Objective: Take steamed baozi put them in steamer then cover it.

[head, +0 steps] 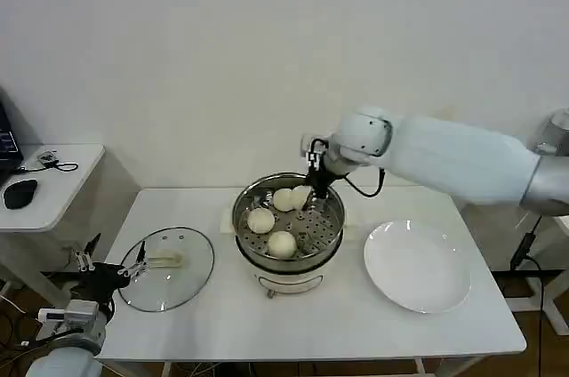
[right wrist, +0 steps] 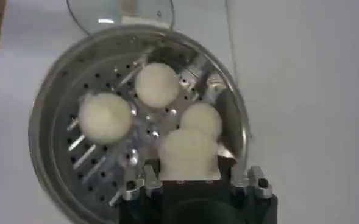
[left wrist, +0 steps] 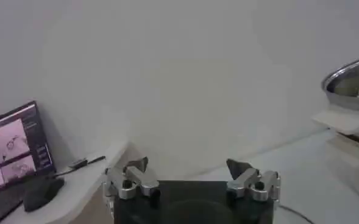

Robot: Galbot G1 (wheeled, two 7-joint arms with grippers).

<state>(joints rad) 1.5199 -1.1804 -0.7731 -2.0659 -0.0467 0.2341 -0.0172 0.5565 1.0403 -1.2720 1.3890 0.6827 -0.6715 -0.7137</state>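
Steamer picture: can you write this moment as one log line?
steamer: four baozi inside | right end effector: shut on baozi | left end effector: open, idle | cover: on table | plate: empty

Lab: bare wall, monitor (left wrist: 11, 155) desk.
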